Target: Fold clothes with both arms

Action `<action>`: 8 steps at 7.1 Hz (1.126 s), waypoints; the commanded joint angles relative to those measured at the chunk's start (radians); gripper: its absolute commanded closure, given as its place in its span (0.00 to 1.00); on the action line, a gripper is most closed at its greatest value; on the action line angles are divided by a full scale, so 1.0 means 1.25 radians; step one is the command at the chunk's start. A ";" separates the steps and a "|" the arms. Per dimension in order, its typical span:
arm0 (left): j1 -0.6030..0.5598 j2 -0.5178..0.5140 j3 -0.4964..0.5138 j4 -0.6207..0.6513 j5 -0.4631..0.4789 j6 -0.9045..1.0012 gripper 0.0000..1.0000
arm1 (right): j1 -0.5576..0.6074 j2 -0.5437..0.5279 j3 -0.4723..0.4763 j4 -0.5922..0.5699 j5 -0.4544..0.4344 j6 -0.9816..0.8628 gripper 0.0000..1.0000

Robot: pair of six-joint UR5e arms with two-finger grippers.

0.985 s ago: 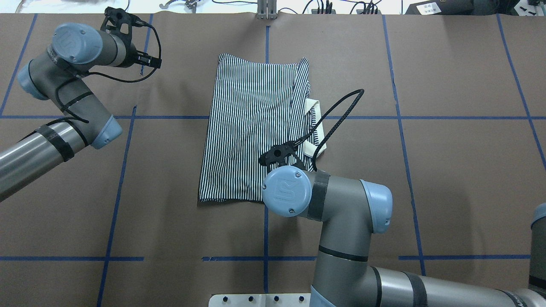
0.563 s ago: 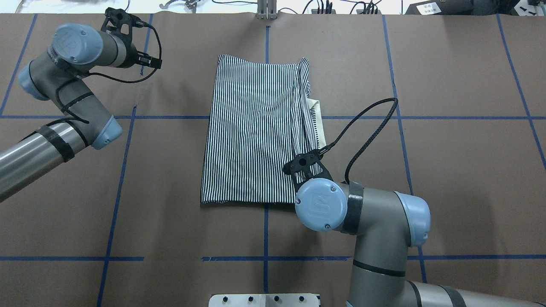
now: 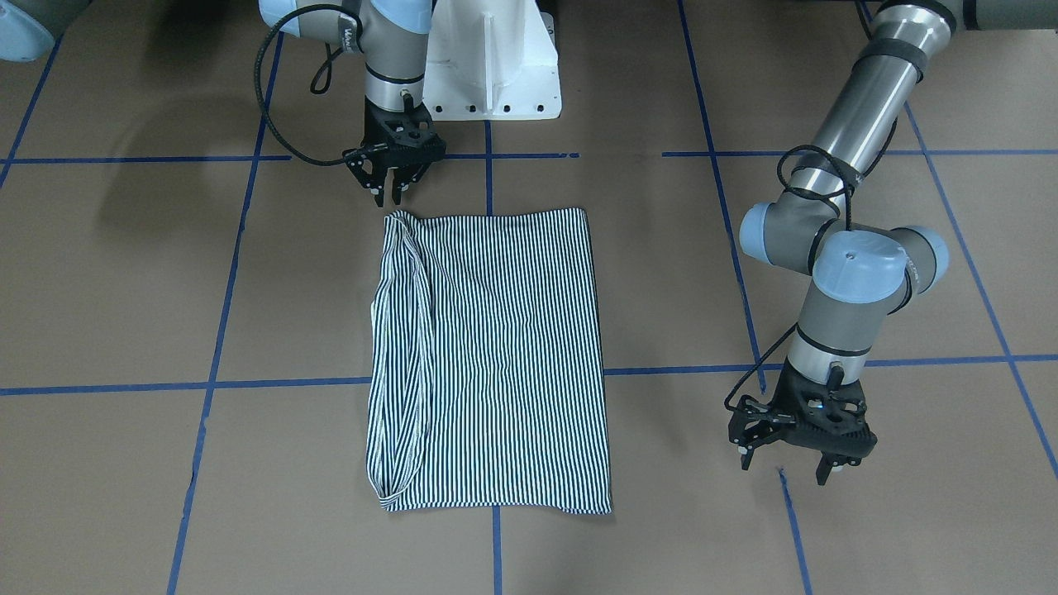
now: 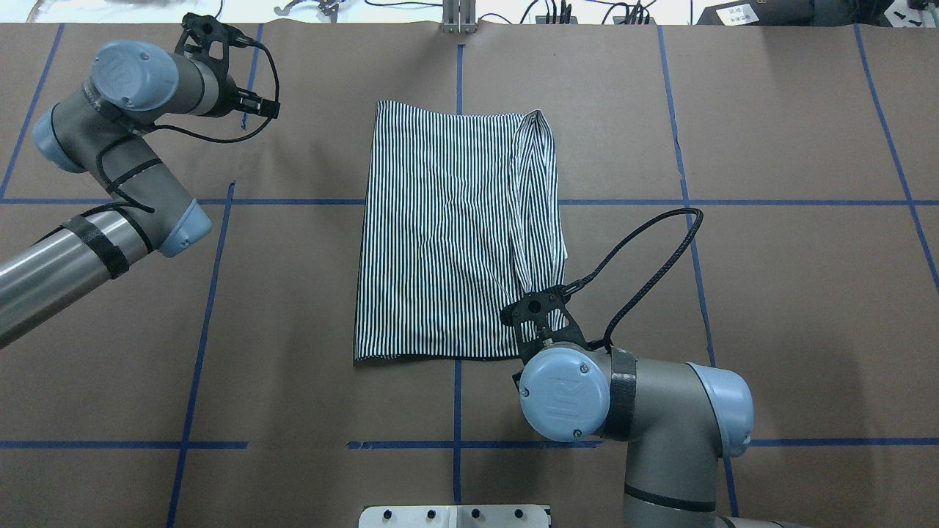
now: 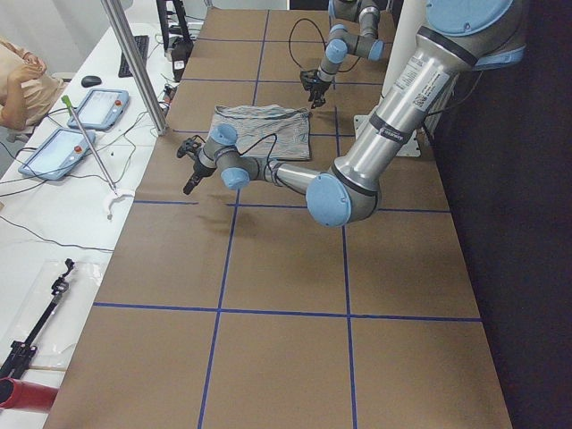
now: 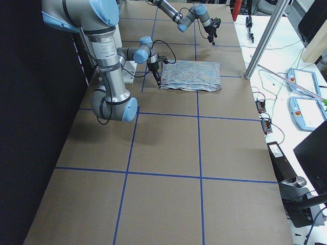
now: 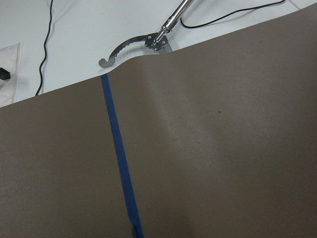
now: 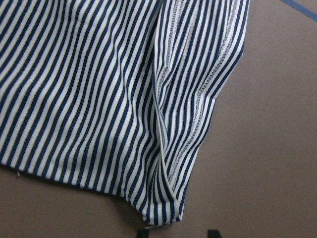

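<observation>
The striped polo shirt lies folded into a flat rectangle at the table's middle, with a narrow folded flap along its right side. It also shows in the front view. Its collar, placket and patch are hidden. My right gripper hangs just off the shirt's near right corner, open and empty. In the right wrist view the gripper has its fingertips apart just below the shirt's corner. My left gripper is open and empty over bare table at the far left, well away from the shirt.
The white pedestal base stands at the robot's side of the table. Blue tape lines cross the brown table cover. The right arm's black cable loops beside the shirt. Cables and a metal tool lie past the far edge.
My right arm has moved right and back toward the base, to the shirt's near right corner. The right flap now lies flatter and covers the cream collar. The left arm has not moved.
</observation>
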 commanded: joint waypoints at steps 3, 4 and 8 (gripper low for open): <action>0.002 0.000 -0.006 0.000 -0.007 -0.004 0.00 | 0.091 0.089 -0.106 0.072 0.024 0.002 0.43; 0.004 0.001 -0.006 0.000 -0.007 -0.004 0.00 | 0.089 0.095 -0.120 0.078 0.024 0.002 0.47; 0.005 0.001 -0.012 0.000 -0.007 -0.005 0.00 | 0.088 0.102 -0.136 0.072 0.044 -0.002 0.66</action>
